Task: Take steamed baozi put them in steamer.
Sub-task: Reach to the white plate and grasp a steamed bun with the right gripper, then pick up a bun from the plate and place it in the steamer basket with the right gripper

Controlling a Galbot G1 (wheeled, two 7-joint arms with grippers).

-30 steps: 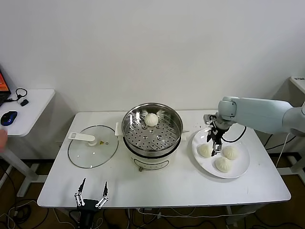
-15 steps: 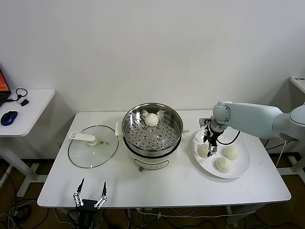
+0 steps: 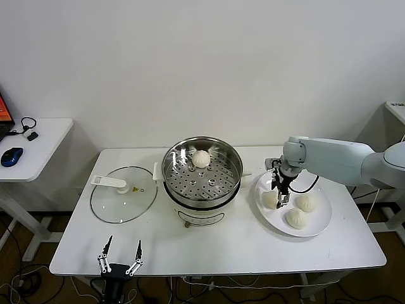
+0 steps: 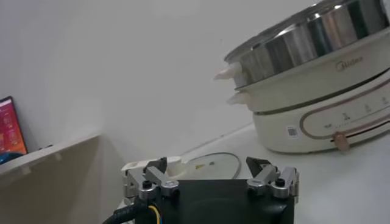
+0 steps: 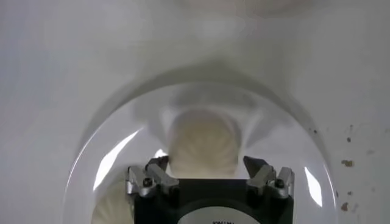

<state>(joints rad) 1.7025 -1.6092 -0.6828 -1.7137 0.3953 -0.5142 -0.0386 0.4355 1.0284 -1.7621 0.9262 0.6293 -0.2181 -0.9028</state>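
Note:
One steamed baozi (image 3: 200, 158) lies at the back of the steamer (image 3: 202, 201), on its perforated tray. Three more sit on the white plate (image 3: 318, 226): left (image 3: 270, 200), right (image 3: 307, 202) and front (image 3: 296, 218). My right gripper (image 3: 283, 198) is down over the left one. The right wrist view shows that baozi (image 5: 202, 145) between the two fingers (image 5: 157, 168) of the right gripper (image 5: 206, 165), open, with slim gaps at both sides. My left gripper (image 3: 120, 256) hangs open by the table's front edge, nothing in it.
The glass lid (image 3: 123, 194) with a white handle lies flat left of the steamer. A side table (image 3: 31, 145) with a mouse stands at far left. The left wrist view shows the steamer's side (image 4: 317, 91) and the lid (image 4: 222, 159) beyond the left gripper (image 4: 207, 169).
My right gripper has shifted a little left and come down over the plate's left baozi, and its fingers are still wide open around it. The left arm has stayed still.

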